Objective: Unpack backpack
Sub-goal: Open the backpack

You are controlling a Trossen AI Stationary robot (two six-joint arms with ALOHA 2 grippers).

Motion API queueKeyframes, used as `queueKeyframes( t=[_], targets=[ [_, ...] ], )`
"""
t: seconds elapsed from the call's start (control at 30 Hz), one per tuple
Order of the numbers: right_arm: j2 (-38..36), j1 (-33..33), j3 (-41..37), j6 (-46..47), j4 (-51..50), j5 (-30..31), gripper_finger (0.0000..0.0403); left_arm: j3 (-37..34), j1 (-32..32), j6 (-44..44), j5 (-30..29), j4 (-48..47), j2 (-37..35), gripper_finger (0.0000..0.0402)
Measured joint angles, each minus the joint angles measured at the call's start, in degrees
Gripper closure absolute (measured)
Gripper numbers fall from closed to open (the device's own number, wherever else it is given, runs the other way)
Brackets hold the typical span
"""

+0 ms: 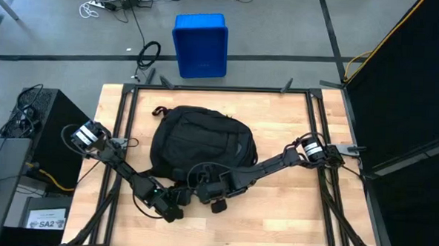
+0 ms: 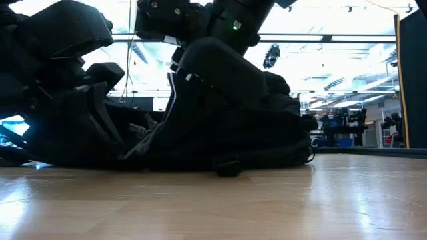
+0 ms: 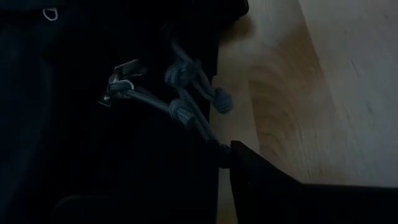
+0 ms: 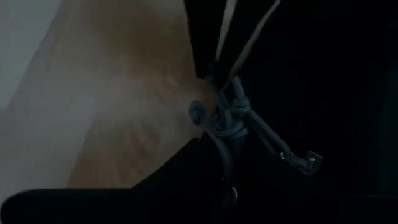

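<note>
The left gripper's [image 1: 173, 207] jaws are sitting together at the near edge of the backpack [image 1: 202, 146], pinching a grey knotted zipper cord [image 3: 186, 106]. The right gripper [image 1: 218, 199] is working just beside it at the same edge, over another knotted cord [image 4: 225, 115]; whether its jaws are clamping that cord cannot be told. The black backpack is lying flat at the middle of the wooden worktop [image 1: 290, 208]. A blue bin [image 1: 200, 45] is standing on the floor beyond the worktop.
</note>
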Motion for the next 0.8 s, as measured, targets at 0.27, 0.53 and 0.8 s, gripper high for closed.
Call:
queueKeyframes(
  t=[0.27, 0.53, 0.8],
  targets=[
    [-0.42, 3.03, 0.00, -2.53, 0.23, 7.87, 0.0291, 0.00, 0.00, -0.02, -0.02, 0.08, 0.00, 0.0401],
    [-0.44, 6.26, 0.00, -8.52, 6.36, 8.57, 0.0298, 0.00, 0.02, -0.02, -0.07, 0.13, 0.00, 0.0401],
    [1.19, 5.01, -0.54, -10.79, 8.22, 6.42, 0.0294, 0.00, 0.02, -0.02, -0.15, 0.57, 0.00, 0.0401]
  ],
)
